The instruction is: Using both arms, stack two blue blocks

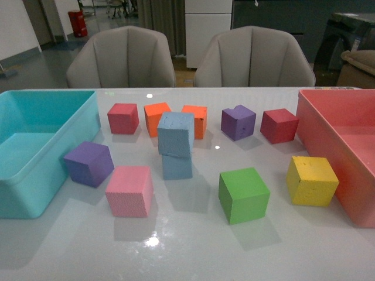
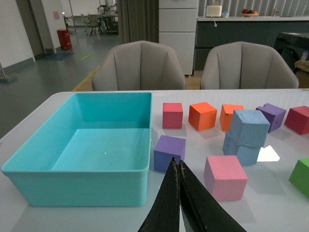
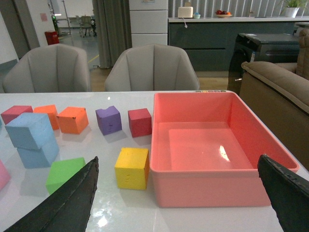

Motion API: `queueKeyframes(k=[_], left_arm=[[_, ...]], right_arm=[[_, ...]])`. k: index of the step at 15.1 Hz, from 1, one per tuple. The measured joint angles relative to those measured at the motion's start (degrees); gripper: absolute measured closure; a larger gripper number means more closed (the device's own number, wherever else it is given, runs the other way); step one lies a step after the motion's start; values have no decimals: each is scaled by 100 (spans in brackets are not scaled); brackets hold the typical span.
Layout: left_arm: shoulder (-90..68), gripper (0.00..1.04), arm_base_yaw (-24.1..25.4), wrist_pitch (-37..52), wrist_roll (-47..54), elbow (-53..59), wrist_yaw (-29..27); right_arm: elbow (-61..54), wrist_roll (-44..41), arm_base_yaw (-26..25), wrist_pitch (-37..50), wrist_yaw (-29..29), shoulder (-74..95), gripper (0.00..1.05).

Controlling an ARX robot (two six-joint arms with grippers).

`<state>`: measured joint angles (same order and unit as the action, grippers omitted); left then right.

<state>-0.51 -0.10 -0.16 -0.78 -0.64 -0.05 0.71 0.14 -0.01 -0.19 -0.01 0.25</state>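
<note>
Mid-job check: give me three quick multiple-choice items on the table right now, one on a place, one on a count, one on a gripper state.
1. Where is the upper blue block?
A in the teal bin
B on the lower blue block, twisted
C beside the yellow cube

2. How many purple cubes are out?
A one
B two
C three

3. The left gripper is
A wide open
B shut, holding nothing
C shut on a cube

Answers: 1 B, it sits skewed on its twin. 2 B, one by the teal bin, one in the back row. 3 B, its fingers meet with nothing between.
</note>
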Motion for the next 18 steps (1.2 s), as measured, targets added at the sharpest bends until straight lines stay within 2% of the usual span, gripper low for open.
queueKeyframes(k=[1, 4, 6, 8, 18], left_arm=[[0, 101, 0, -4, -2, 0, 7], [0, 61, 0, -2, -2, 0, 4], [0, 30, 0, -2, -2, 0, 4], [0, 7, 0, -2, 0, 0, 4], [0, 7, 0, -2, 7, 0, 4]], right_arm=[[2, 0, 0, 0, 0, 0, 6], [0, 0, 0, 0, 0, 0, 6], [2, 0, 0, 0, 0, 0, 6], [2, 0, 0, 0, 0, 0, 6], [2, 0, 0, 0, 0, 0, 6]])
